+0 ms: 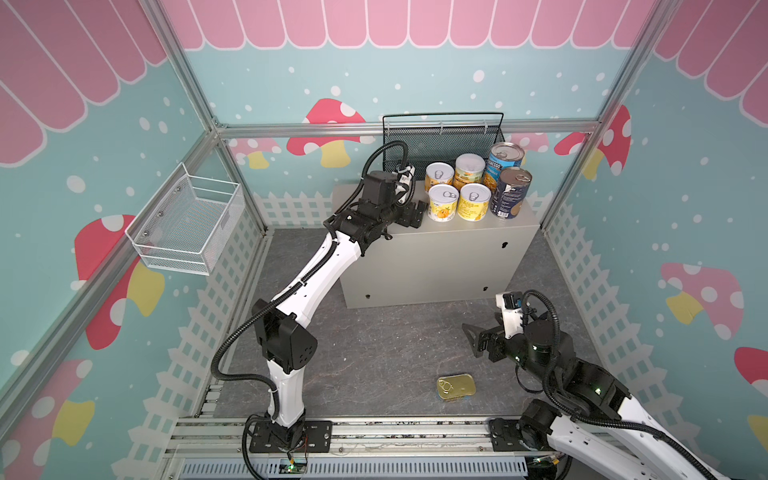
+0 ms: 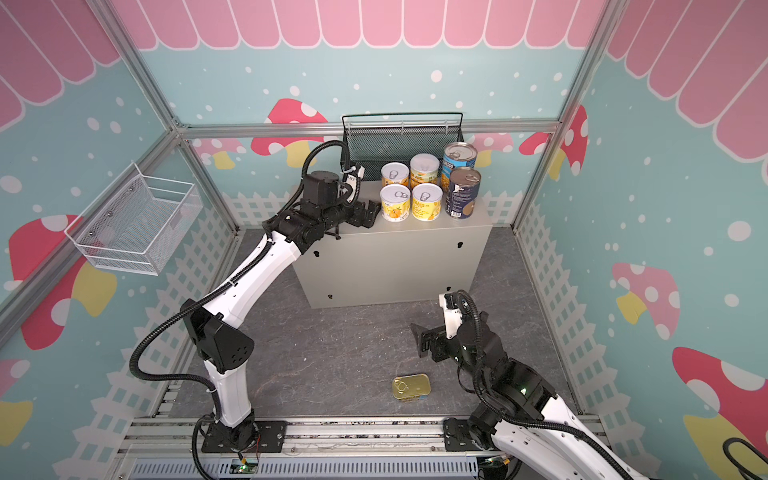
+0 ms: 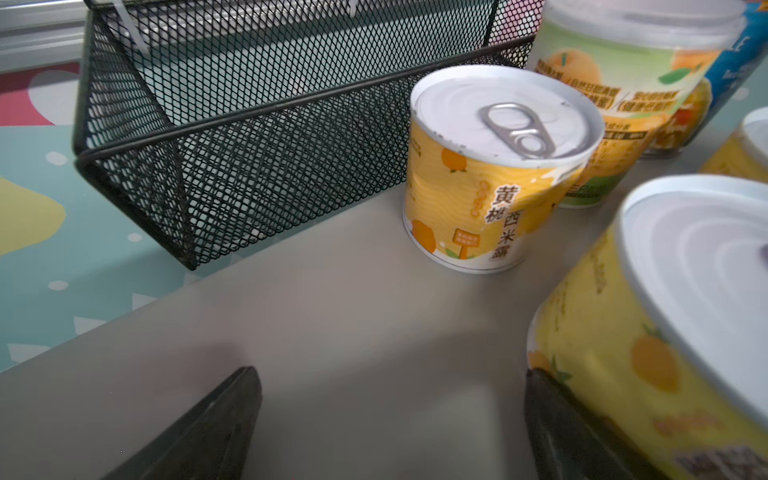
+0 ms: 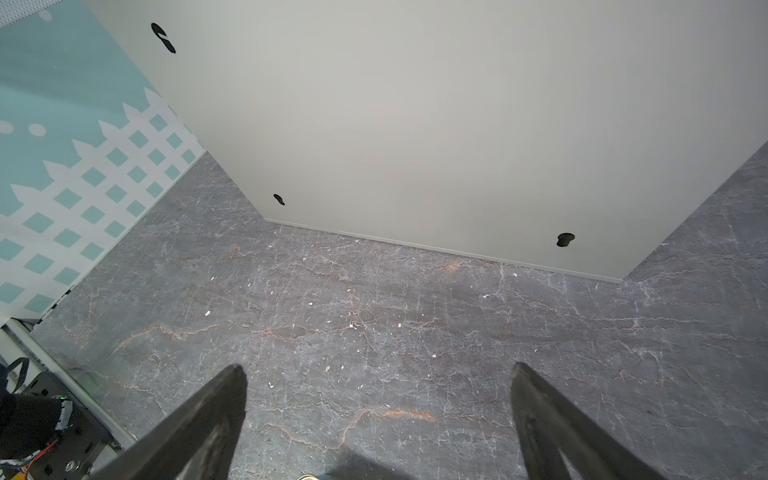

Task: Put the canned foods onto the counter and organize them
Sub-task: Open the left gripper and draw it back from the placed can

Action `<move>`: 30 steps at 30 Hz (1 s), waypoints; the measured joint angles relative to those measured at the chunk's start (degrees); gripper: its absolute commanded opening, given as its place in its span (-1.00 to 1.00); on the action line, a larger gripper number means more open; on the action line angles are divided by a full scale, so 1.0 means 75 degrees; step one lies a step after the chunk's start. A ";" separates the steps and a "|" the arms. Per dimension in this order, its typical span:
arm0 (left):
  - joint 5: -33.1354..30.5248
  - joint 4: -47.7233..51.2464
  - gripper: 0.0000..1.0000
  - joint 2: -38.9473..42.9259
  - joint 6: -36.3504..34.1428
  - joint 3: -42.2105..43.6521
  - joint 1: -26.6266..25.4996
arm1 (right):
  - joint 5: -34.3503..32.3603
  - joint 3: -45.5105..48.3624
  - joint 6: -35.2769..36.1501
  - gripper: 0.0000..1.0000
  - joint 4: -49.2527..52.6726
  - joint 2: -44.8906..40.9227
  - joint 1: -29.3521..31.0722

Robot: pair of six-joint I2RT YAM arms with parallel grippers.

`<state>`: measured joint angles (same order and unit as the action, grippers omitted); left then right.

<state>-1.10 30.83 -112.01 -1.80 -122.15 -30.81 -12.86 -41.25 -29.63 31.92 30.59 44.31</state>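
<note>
At the counter's (image 1: 436,257) two o'clock corner stand four yellow-labelled tins (image 1: 443,202) and two blue tins (image 1: 509,193). One flat gold tin (image 1: 456,387) lies on the floor at the counter's six o'clock. The left gripper (image 1: 420,214), jaws spread, sits at the yellow tins' nine o'clock. The right gripper (image 1: 468,340), jaws also spread and empty, hovers over the floor.

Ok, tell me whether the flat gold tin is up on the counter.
No, the flat gold tin lies on the grey floor in front of the counter, not on its top.
</note>
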 measured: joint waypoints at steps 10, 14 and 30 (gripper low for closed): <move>0.0192 0.0029 0.99 0.0000 -0.0020 -0.0006 0.0035 | 0.0003 0.0003 0.0000 0.98 0.0000 -0.0055 0.0000; 0.0227 0.0029 0.99 0.0000 -0.0020 -0.0006 0.0041 | 0.0003 0.0003 0.0000 0.98 0.0000 -0.0082 0.0000; 0.0271 0.0029 0.98 0.0003 -0.0020 -0.0006 0.0041 | 0.0000 0.0009 0.0000 0.99 0.0000 -0.0111 0.0000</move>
<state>0.93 31.05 -111.98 -1.96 -122.19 -30.50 -12.86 -41.19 -29.63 31.92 29.76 44.31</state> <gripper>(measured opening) 0.992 0.995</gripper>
